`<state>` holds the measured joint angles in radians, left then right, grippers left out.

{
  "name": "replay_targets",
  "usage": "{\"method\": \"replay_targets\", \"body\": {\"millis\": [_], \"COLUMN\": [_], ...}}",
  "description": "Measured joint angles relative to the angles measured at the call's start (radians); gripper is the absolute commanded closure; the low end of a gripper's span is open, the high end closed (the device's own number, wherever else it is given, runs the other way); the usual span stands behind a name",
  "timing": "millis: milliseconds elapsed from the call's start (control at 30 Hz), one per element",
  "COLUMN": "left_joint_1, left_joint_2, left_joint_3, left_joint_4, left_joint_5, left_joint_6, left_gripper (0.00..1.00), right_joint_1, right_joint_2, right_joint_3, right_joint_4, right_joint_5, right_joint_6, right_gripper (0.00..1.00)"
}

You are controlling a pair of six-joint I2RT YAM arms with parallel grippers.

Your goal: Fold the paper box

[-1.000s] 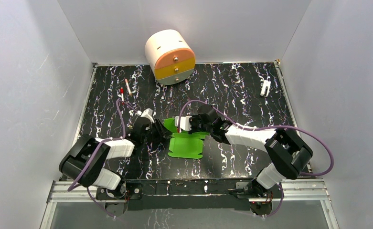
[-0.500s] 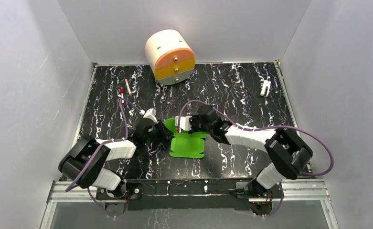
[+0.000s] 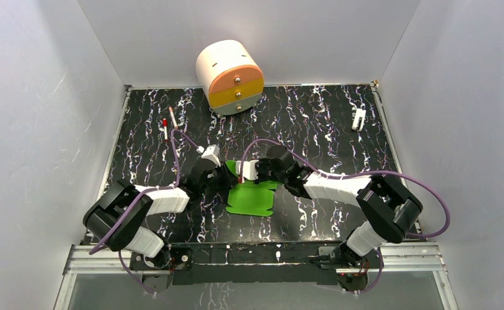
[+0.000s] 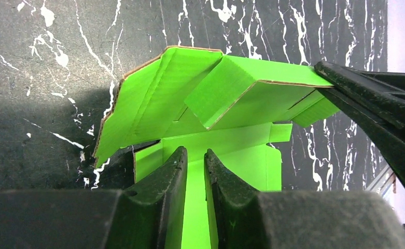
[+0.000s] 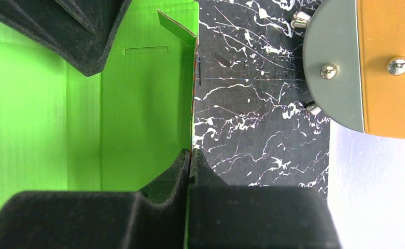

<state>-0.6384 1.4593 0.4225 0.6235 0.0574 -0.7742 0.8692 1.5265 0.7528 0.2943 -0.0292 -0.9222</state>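
Note:
The paper box [image 3: 254,200] is a bright green die-cut sheet on the black marbled table, its far flaps raised. In the left wrist view the box [image 4: 231,104] shows a folded-up wall and flaps over its flat base. My left gripper [image 3: 226,178] reaches in from the left. Its jaws [image 4: 195,153] stand a narrow gap apart over the base panel, with nothing visibly between them. My right gripper [image 3: 239,174] comes from the right and is shut on the upright edge of a side wall [image 5: 138,114], the card pinched between its tips [image 5: 191,152].
A cream round drawer unit [image 3: 230,76] with orange and yellow drawers stands at the back; its front also shows in the right wrist view [image 5: 366,62]. Two pens [image 3: 168,121] lie at the back left. A small white clip [image 3: 359,118] lies at the back right.
My left gripper has moved right, in over the box's left side, and its jaws have narrowed. The right gripper has kept its hold, and the box has shifted only slightly.

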Motion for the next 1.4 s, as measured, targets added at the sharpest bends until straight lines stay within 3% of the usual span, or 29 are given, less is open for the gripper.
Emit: {"method": "replay_targets", "body": {"millis": [200,433,667,900,1167,1400], "left_joint_1": [-0.005,0.001,0.092,0.227,0.242,0.246], "left_joint_2": [-0.034,-0.221,-0.237,-0.159,-0.060,0.001], "left_joint_3": [0.001,0.002,0.005,0.048,0.094,0.128], "left_joint_4": [-0.055,-0.106,-0.112,-0.097,-0.070,-0.052], "left_joint_5": [-0.058,-0.151,-0.127,0.031,0.185,0.257], "left_joint_6": [0.051,0.156,0.252,0.299,0.337,0.364], "left_gripper": [0.75,0.63,0.58,0.58,0.60,0.71], "right_joint_1": [0.002,0.003,0.003,0.003,0.003,0.006], "right_joint_2": [-0.005,-0.020,-0.021,-0.022,-0.022,-0.022], "right_joint_3": [-0.019,-0.024,-0.024,-0.024,-0.024,-0.024], "right_joint_4": [0.020,0.023,0.023,0.022,0.022,0.022], "right_joint_5": [0.016,0.047,0.049,0.045,0.045,0.046], "right_joint_6": [-0.040,-0.084,-0.105,-0.128,-0.142,-0.164], "right_gripper": [1.00,1.00,1.00,1.00,1.00,1.00]}}
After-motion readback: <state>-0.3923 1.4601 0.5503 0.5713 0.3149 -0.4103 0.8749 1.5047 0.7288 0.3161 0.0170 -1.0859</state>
